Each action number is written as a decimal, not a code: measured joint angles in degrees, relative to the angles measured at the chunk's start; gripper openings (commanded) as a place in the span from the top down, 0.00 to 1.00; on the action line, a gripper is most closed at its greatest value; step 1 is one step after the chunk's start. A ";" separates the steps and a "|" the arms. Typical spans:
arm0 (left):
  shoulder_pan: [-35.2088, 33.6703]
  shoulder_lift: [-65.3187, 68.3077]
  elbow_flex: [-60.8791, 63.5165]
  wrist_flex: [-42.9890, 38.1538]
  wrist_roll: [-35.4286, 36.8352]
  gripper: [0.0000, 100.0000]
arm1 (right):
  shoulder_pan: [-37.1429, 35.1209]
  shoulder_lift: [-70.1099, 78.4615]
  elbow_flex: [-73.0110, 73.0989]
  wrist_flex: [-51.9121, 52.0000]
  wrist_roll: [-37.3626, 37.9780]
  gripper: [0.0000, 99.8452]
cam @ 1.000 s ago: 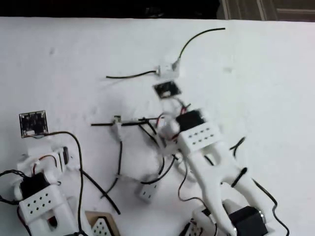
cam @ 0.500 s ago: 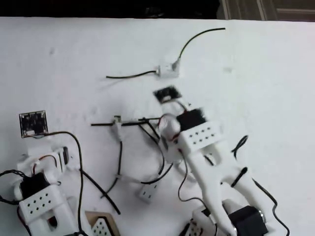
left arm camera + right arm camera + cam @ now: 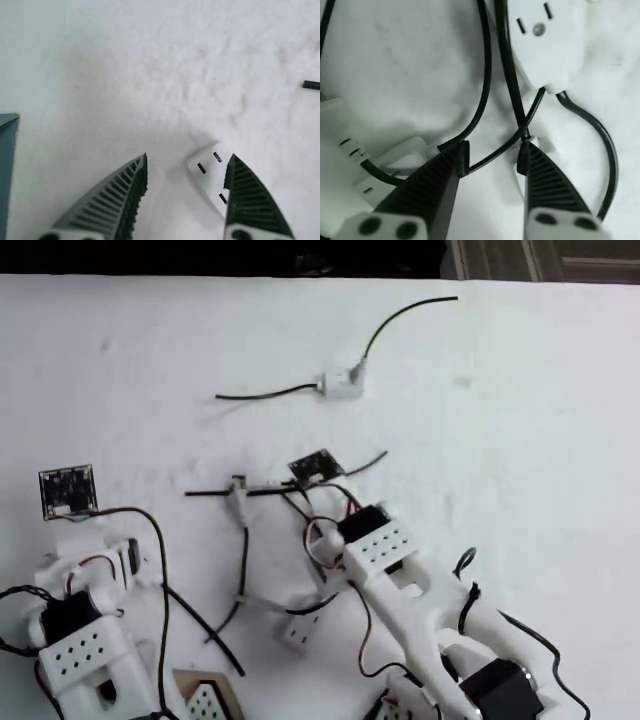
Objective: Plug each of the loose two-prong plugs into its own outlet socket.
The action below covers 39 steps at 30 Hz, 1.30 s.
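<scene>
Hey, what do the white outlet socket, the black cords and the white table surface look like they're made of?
White outlet socket: smooth moulded plastic, slight sheen, crisp slots. Black cords: flexible rubber or vinyl jacket, judging by their soft loops and faint gloss. White table surface: probably a matte cloth or paper cover; it looks mottled, but I can't tell which.

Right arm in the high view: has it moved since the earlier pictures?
Yes. The right arm has drawn back toward its base, away from the white connector up the table, which stayed put.
</scene>
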 measured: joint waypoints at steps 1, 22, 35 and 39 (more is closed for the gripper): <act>0.00 0.00 0.00 0.00 0.00 0.74 | 0.00 0.00 0.00 -0.18 -0.79 0.85; 0.00 0.00 0.53 0.00 0.00 0.74 | 0.35 0.00 2.73 -3.87 -2.37 0.98; 0.00 0.00 0.70 0.00 -2.02 0.74 | 1.49 -5.01 -3.43 4.84 0.79 0.98; 0.00 0.00 0.70 0.00 -2.02 0.74 | 5.19 -11.87 -8.35 10.46 5.45 0.98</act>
